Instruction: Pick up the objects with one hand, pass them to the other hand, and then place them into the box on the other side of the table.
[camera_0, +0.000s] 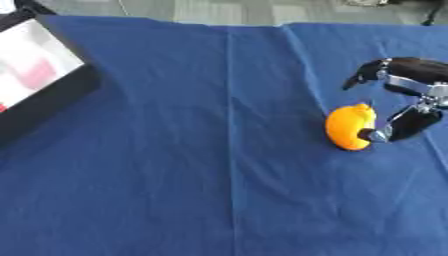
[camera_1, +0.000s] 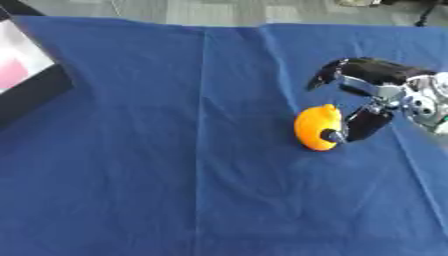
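An orange-yellow rounded object (camera_1: 315, 127) lies on the blue cloth at the right of the table. My right hand (camera_1: 398, 90) comes in from the right edge, just beside it. The thumb (camera_1: 360, 125) is above the object's right side. The black fingers (camera_1: 350, 69) arch over the cloth behind the object, apart from it, so the hand is open. A black box (camera_0: 54, 97) with a white and pink inside stands at the far left edge. My left hand shows in neither view.
The blue cloth (camera_0: 201, 165) covers the whole table, with a fold line running down its middle. Grey floor shows beyond the far edge.
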